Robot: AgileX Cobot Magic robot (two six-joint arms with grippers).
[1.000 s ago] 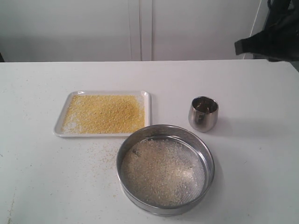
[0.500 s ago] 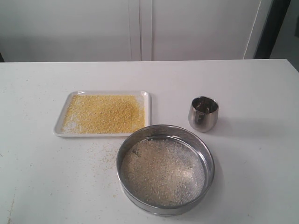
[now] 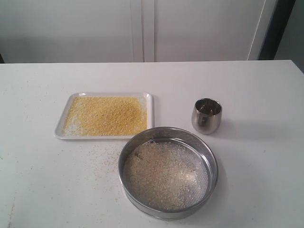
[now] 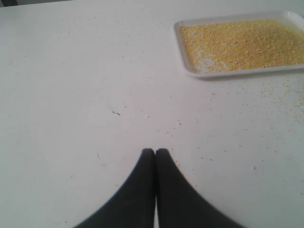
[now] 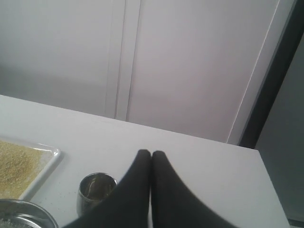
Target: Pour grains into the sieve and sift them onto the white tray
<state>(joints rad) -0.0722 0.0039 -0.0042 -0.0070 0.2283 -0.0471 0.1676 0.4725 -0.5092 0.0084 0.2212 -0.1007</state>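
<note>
The left claw (image 4: 155, 152) and right claw (image 5: 151, 153) are both pinched closed and empty above the bench (image 3: 42, 185). Fine golden grains (image 3: 107, 115) cover the white tray (image 3: 109, 94). Paler, coarser ones lie in the sieve (image 3: 164, 213) just beside it, near a steel cup (image 3: 206, 115).

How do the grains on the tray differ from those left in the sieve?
The tray grains are golden-yellow and fine; the sieve grains are paler, off-white and coarser. The tray grains lie on the solid white tray; the sieve grains rest on the mesh of the steel sieve, with bare mesh showing at one side. Both are loose granules spread in a shallow layer.
</note>
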